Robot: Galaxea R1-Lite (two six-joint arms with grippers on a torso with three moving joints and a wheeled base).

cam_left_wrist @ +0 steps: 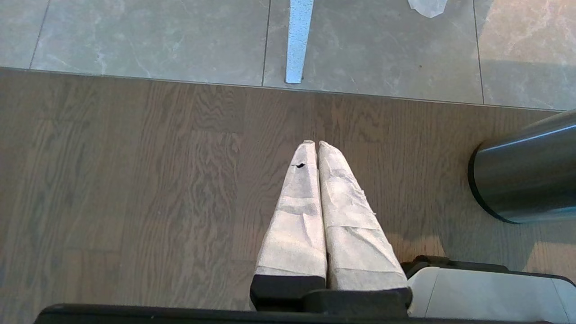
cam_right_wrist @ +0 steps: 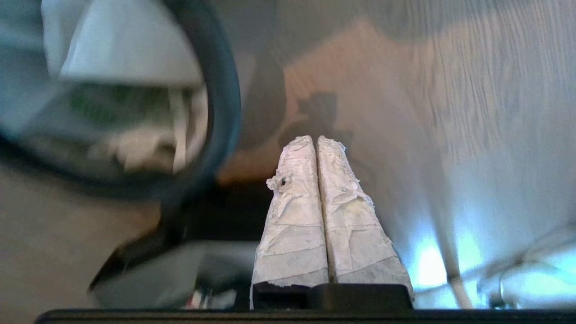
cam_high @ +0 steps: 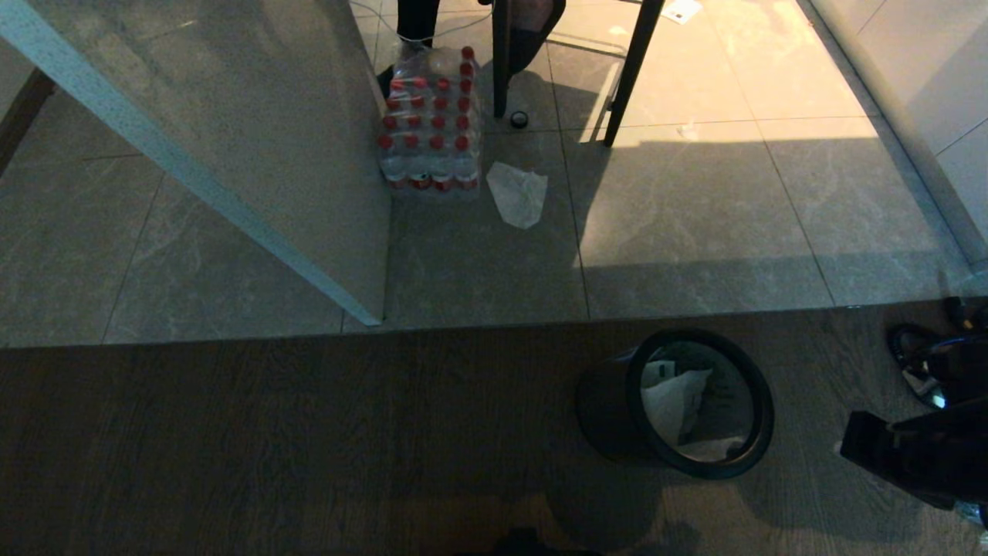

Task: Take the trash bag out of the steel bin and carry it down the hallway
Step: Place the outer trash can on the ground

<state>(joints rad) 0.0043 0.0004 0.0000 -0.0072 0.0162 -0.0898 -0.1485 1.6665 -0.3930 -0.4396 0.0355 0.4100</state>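
The steel bin [cam_high: 610, 409] stands on the wood floor, round and dark with a black rim. Inside it lies the trash bag [cam_high: 673, 401], thin white plastic; in the right wrist view the trash bag [cam_right_wrist: 130, 54] shows green print. My right arm [cam_high: 911, 452] reaches in from the right edge, beside the bin. My right gripper [cam_right_wrist: 315, 138] is shut and empty, just outside the bin's black rim [cam_right_wrist: 225, 103]. My left gripper [cam_left_wrist: 316, 143] is shut and empty over the wood floor, with the steel bin [cam_left_wrist: 526, 175] off to its side. The hallway's tiled floor [cam_high: 695, 201] begins beyond the wood.
A shrink-wrapped pack of red-capped bottles [cam_high: 432, 131] and a flat white scrap [cam_high: 519, 194] lie on the tiles. A glass panel with a pale edge [cam_high: 193, 166] slants in at the left. Dark furniture legs [cam_high: 633, 69] stand at the back, and a white wall [cam_high: 926, 93] runs along the right.
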